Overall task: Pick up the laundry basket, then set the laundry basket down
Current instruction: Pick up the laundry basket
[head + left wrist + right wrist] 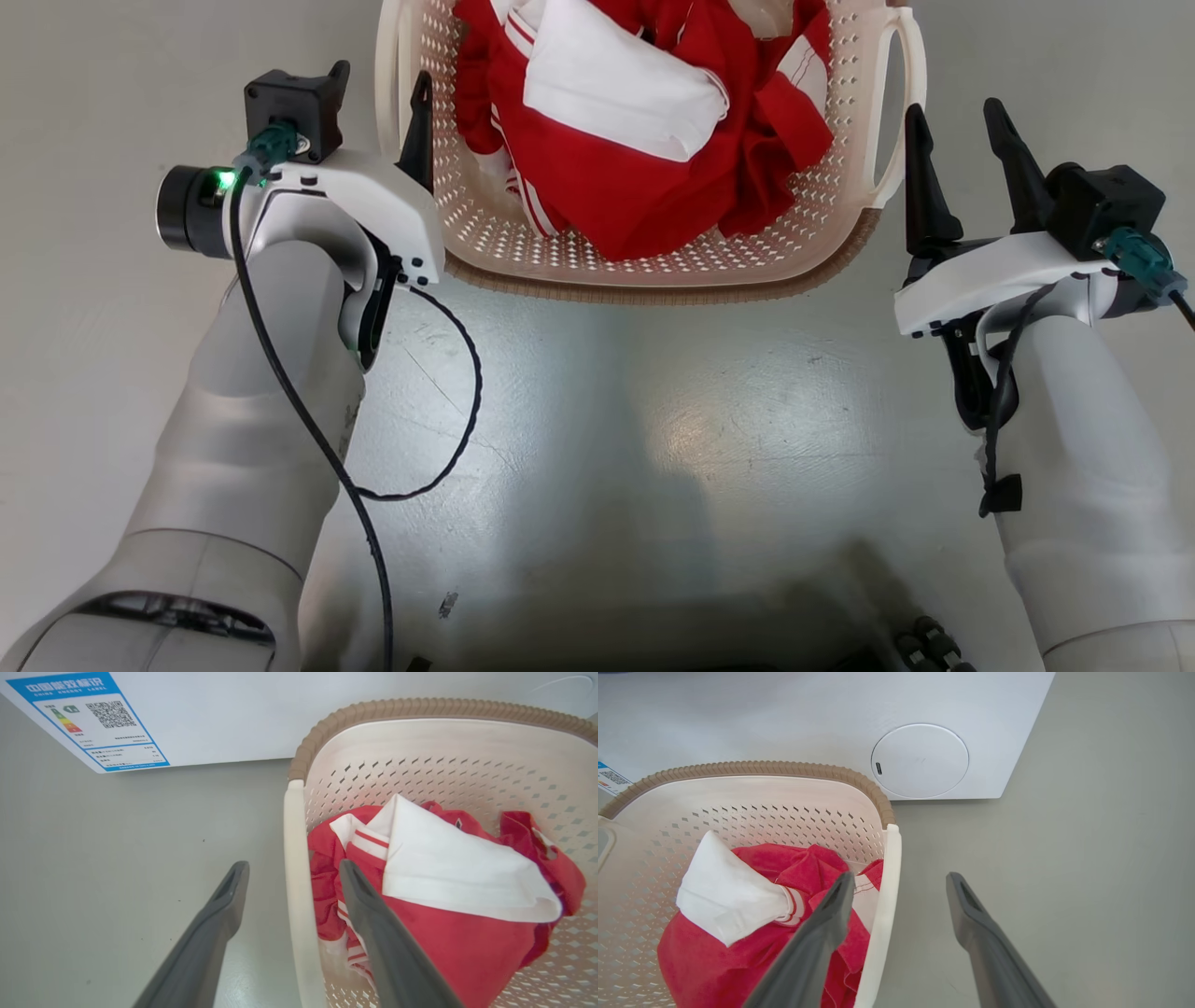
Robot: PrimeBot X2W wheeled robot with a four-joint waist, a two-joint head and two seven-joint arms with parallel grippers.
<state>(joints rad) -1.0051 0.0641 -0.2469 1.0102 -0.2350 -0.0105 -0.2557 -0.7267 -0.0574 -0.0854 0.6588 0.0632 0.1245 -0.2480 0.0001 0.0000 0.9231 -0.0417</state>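
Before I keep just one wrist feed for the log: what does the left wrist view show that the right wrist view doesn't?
Left wrist view: the open left hand, its fingers either side of the cream perforated plastic laundry basket's white side handle, and the QR code on a blue-bordered energy label. Right wrist view: the open right hand astride the opposite handle, and a round white cover on the white appliance. Both: the basket's brown woven-look rim, red-and-white clothing inside, the grey floor.

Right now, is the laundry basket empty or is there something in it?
Not empty. The laundry basket holds crumpled red and white clothes, piled low, with its perforated walls showing above them.
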